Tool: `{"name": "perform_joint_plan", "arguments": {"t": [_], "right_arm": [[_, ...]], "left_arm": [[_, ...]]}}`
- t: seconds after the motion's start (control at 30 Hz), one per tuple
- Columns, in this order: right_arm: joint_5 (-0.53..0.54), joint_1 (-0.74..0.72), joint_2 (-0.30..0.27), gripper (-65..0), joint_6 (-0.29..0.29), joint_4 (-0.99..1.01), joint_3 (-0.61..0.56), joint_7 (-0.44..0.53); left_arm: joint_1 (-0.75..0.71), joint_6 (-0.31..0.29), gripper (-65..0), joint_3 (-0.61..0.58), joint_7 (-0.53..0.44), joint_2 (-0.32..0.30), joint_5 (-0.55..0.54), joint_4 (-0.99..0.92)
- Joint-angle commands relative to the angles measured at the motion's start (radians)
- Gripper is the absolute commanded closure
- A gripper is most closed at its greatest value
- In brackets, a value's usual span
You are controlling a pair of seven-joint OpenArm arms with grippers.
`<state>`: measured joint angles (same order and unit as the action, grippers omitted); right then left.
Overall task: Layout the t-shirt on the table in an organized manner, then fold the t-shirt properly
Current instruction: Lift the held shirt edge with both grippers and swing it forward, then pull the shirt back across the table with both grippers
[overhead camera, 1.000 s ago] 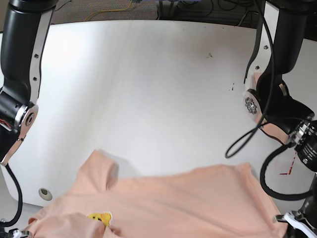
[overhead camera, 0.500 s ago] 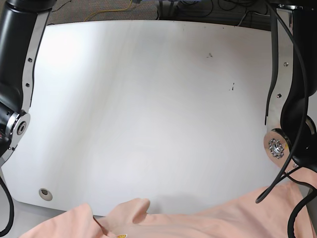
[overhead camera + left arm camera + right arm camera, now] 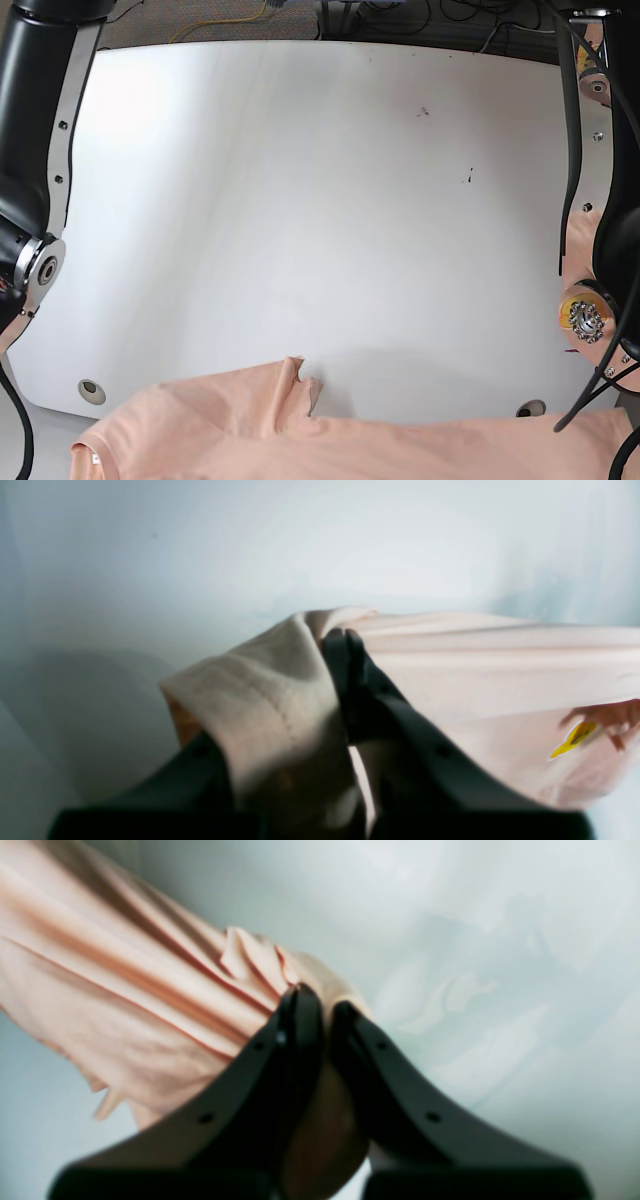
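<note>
The white table (image 3: 300, 200) fills my base view, with the t-shirt (image 3: 330, 445) stretched along its near edge; neither gripper shows there. My left wrist view shows the left gripper (image 3: 345, 645) clamped shut on a hemmed fold of shirt, a yellow print (image 3: 572, 737) visible further along. My right wrist view shows the right gripper (image 3: 320, 1005) pinched shut on bunched, pleated cloth.

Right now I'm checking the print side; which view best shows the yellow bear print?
The left wrist view: the yellow print shows at the t-shirt's right edge, partly hidden by a fold. The right wrist view shows only plain pleated fabric, and the base view only plain peach cloth along the table's near edge.
</note>
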<state>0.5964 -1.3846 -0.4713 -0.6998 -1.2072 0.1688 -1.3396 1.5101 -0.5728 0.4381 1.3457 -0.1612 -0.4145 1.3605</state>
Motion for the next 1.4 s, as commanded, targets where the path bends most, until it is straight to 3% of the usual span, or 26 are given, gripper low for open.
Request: {"name": "perform_joint_plan", "arguments": {"t": [0.0, 0.53, 0.77, 1.0, 1.13, 1.37], "right_arm": [[-0.017, -0.058, -0.013, 0.0, 0.002, -0.009, -0.021, 0.018], [-0.011, -0.008, -0.066, 0.0, 0.002, -0.013, -0.041, 0.008], [0.001, 0.086, -0.068, 0.0, 0.002, -0.046, -0.001, -0.057], [0.092, 0.336, -0.126, 0.0, 0.002, -0.176, 0.084, -0.057], [0.167, 0.583, -0.155, 0.0, 0.002, -0.250, 0.156, -0.057], [0.244, 0.959, -0.154, 0.0, 0.002, -0.331, 0.312, -0.057]], "left_arm": [[0.043, 0.003, 0.0, -0.015, -0.039, -0.005, 0.001, 0.007], [-0.173, 0.001, 0.0, -0.055, -0.033, -0.018, -0.007, 0.175], [-0.311, -0.002, 0.0, -0.055, -0.033, -0.018, -0.007, 0.254], [-0.486, -0.003, 0.0, -0.052, -0.005, -0.013, -0.007, 0.345], [-0.670, -0.003, 0.0, -0.049, -0.002, -0.011, -0.010, 0.406], [-0.946, -0.003, 0.0, -0.038, -0.002, -0.011, -0.073, 0.478]]}}
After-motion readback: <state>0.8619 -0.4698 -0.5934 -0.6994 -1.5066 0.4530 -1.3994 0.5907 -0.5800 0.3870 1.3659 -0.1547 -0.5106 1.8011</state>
